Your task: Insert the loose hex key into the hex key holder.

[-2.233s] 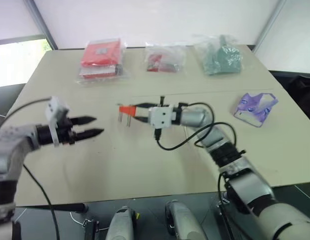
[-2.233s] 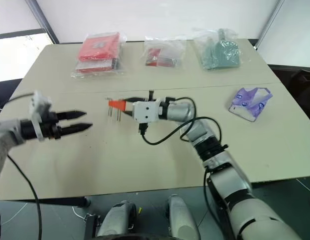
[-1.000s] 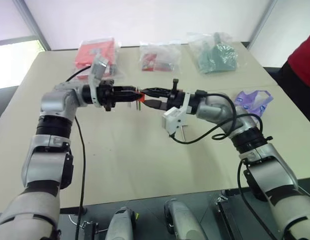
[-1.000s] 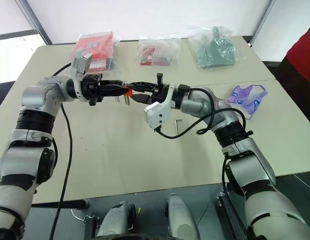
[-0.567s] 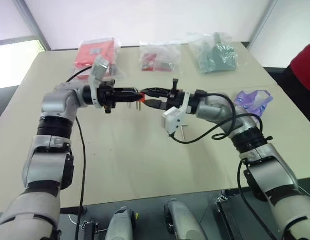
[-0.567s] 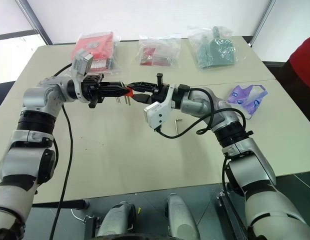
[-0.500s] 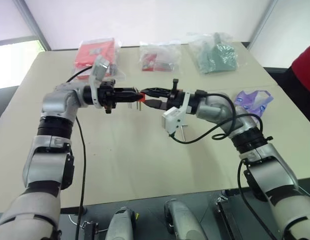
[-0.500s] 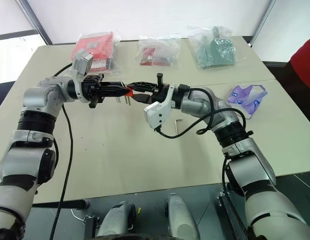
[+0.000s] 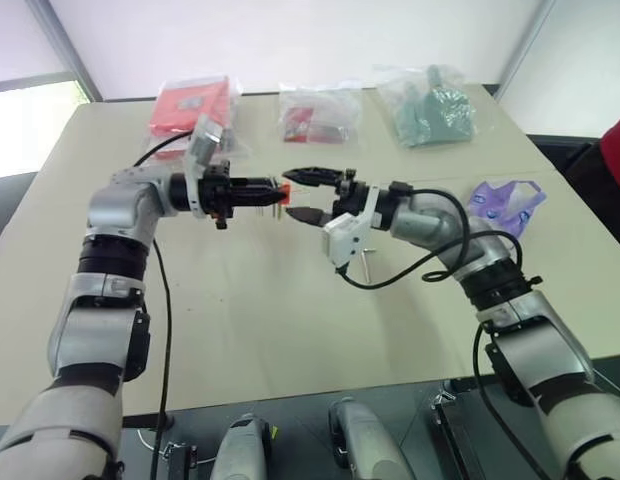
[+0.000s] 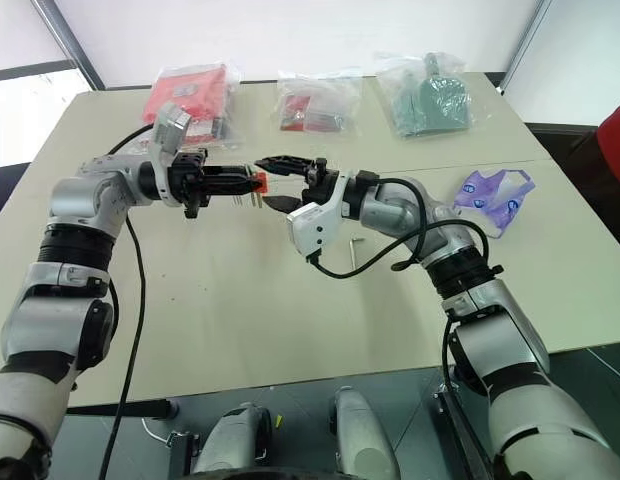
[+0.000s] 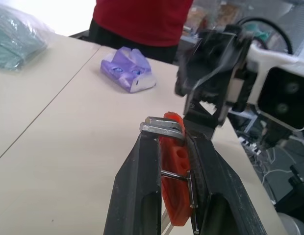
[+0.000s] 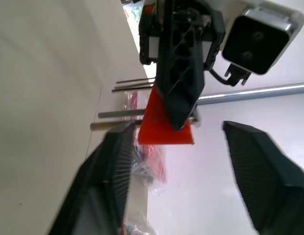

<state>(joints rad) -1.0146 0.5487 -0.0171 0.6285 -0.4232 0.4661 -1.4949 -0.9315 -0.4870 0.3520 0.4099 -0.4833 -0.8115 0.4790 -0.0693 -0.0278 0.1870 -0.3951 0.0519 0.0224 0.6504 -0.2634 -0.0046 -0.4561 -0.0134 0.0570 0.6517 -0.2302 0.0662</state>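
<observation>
The left gripper (image 9: 277, 190) is pinched on the orange hex key holder (image 9: 281, 189), held in the air above the table (image 9: 240, 330). The right gripper (image 9: 302, 193), just at 3 o'clock of it, has its fingers spread and empty. The loose hex key (image 10: 354, 251) lies on the table at about 5 o'clock from the holder. I judge the right gripper should now go down for the key, while the left keeps the holder steady and level.

The orange hex key holder (image 11: 174, 196) hangs mid-air; the loose hex key (image 10: 354, 250) lies on the table.
</observation>
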